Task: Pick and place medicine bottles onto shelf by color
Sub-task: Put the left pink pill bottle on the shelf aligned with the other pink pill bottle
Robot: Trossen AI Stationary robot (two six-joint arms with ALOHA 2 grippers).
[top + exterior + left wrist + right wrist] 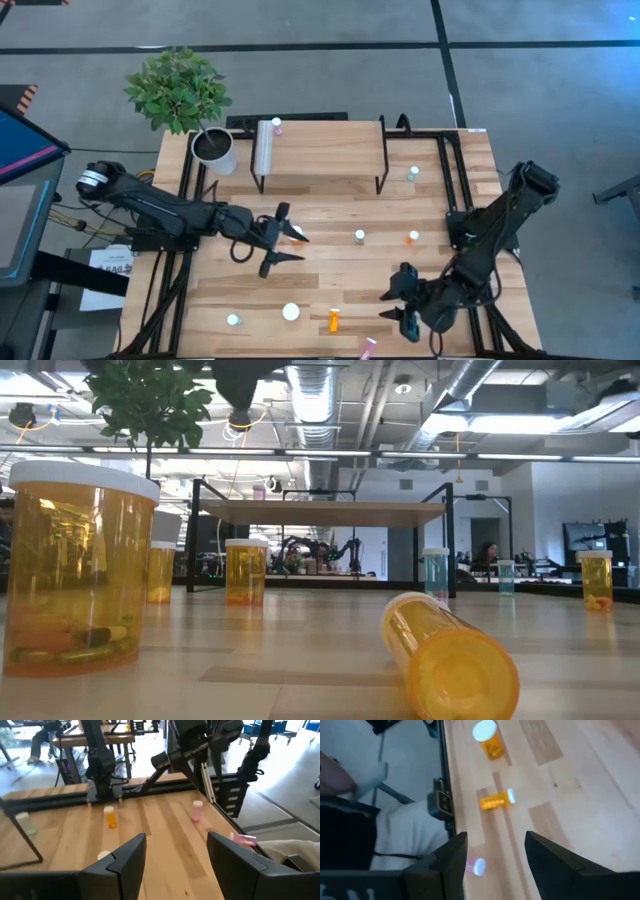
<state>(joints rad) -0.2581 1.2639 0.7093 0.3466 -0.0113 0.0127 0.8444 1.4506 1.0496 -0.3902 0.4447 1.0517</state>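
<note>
My left gripper (283,240) hangs open above the table's left middle, nothing between its fingers (172,865); a small orange bottle (298,235) shows just beside its tips. My right gripper (398,306) is open too, raised over the near right, tilted down toward a lying orange bottle (497,800), a wide-capped orange bottle (487,740) and a lying pink bottle (475,866). The shelf (320,150) stands at the far middle with one pink bottle (277,126) upright on its top. Teal (412,174), orange (413,237) and pale-capped (360,236) bottles stand on the table.
A potted plant in a white pot (213,150) stands left of the shelf. More bottles sit near the front edge: a teal one (233,320), a large white-capped one (291,312). Black frame rails (450,180) run along the table's right and left sides.
</note>
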